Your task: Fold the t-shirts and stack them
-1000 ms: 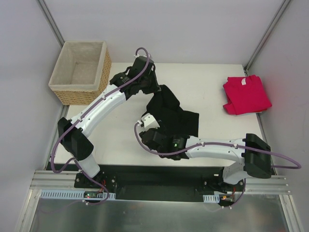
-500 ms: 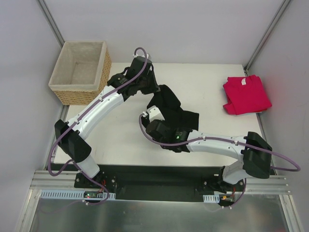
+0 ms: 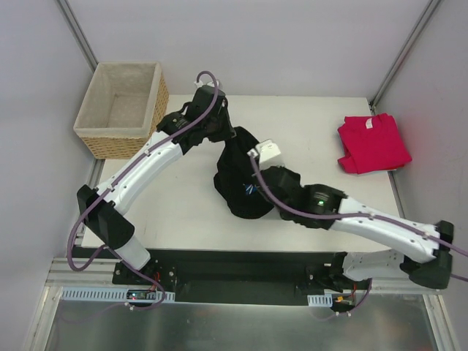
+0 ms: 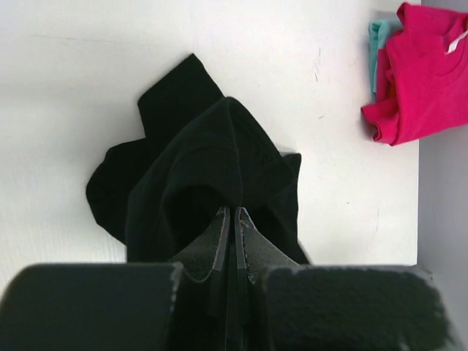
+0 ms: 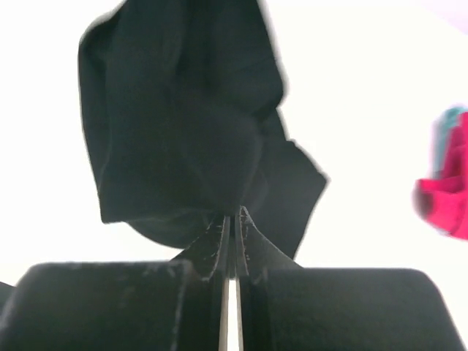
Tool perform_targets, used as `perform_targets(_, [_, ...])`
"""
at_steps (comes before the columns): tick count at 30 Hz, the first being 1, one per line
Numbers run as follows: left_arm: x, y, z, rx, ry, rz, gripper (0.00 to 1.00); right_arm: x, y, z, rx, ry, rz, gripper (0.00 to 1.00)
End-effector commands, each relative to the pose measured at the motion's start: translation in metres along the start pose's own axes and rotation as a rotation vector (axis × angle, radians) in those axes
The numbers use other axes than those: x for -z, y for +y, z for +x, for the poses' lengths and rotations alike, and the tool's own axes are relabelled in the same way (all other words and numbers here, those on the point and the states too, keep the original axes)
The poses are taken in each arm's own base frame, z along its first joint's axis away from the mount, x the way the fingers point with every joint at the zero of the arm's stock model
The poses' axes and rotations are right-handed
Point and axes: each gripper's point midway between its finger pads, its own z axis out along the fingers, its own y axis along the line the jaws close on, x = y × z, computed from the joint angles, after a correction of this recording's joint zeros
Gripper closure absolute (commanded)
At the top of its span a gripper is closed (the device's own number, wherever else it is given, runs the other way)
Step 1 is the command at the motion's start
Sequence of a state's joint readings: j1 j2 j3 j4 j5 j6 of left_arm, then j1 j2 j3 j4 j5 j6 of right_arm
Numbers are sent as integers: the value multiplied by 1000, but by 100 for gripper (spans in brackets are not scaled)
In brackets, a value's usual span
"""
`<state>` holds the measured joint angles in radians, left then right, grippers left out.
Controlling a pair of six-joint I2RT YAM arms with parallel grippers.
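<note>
2 t-shirts here: 1 black t-shirt (image 3: 235,191) bunched up mid-worktop, with the left tool (image 4: 232,213) and the right tool (image 5: 232,213) each pressed together, pinching its cloth. 1 pinkish-red t-shirt (image 3: 373,142) lies folded at the far right corner. 1 wicker basket (image 3: 126,143) sits off the far left corner. White worktop (image 3: 175,208), plain grey walls (image 3: 292,44) all round.

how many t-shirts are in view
2. A black cloth t-shirt bunched mid-table; a folded pinkish-red cloth t-shirt at the far right corner. A teal edge beside it may be another.
</note>
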<state>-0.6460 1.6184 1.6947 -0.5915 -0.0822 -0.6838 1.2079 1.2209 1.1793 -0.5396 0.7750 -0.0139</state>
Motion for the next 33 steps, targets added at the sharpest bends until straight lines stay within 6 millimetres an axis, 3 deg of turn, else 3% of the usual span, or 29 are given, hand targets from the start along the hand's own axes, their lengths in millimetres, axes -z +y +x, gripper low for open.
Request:
perform_targets(1, [47, 10, -39, -23, -144, -31, 100, 54, -66, -39, -23, -110, 66, 99])
perform_targets(5, [81, 13, -63, -43, -238, -52, 100, 76, -94, -54, 5, -145, 72, 99])
perform_targets(8, [121, 8, -87, -66, -344, -34, 100, 87, -111, -69, 41, -173, 92, 99])
perform_targets(11, [155, -2, -107, -107, -419, 5, 100, 99, -128, -91, 47, -227, 97, 99])
perform_targets(12, [171, -10, -116, -115, -455, 38, 100, 110, -137, -107, 32, -271, 100, 99])
perform_targets(15, [203, -26, -126, -179, -511, 106, 100, 128, -150, -132, 74, -328, 107, 99])
perform_targets(16, [221, -33, -133, -191, -548, 137, 100, 143, -159, -150, 50, -372, 103, 99])
perform_targets(18, [248, -43, -139, -239, -596, 188, 100, 155, -162, -165, 67, -406, 74, 99])
perform_targets(19, [256, -48, -138, -258, -605, 210, 100, 174, -173, -177, 42, -448, 57, 99])
perform_targets(23, [298, -57, -136, -345, -676, 266, 100, 197, -170, -197, 31, -512, -32, 99])
perform_targets(29, [346, -48, -132, -396, -759, 294, 100, 203, -173, -187, 20, -484, -20, 99])
perform_targets(33, [353, -28, -129, -405, -783, 227, 100, 206, -189, -177, 16, -475, 52, 99])
